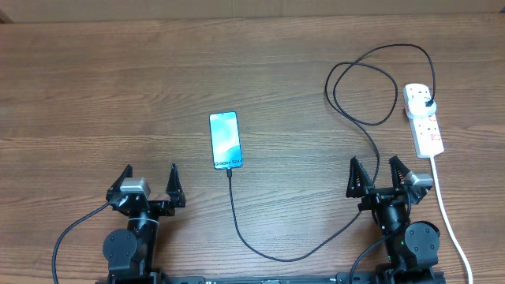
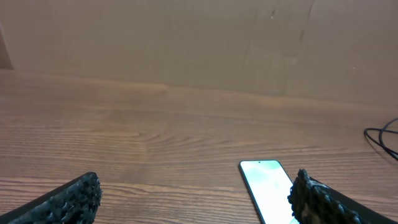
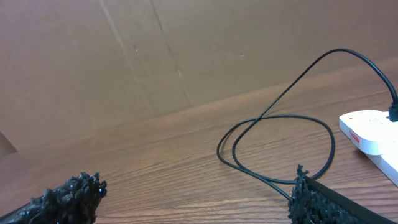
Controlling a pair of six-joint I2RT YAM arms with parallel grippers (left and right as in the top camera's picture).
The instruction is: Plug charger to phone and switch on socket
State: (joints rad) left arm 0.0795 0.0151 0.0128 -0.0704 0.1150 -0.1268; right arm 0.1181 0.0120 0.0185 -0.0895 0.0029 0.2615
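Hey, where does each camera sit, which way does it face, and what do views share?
Overhead: above the wooden table, looking straight down; both arms at the near edge, left gripper and right gripper open.
Left wrist: low on its arm, facing forward; its black fingers frame the slim light-screened phone.
Right wrist: low, facing forward; its fingers frame part of the looped thin black cable, with the white power strip to their right.
Shared: overhead also shows all three.
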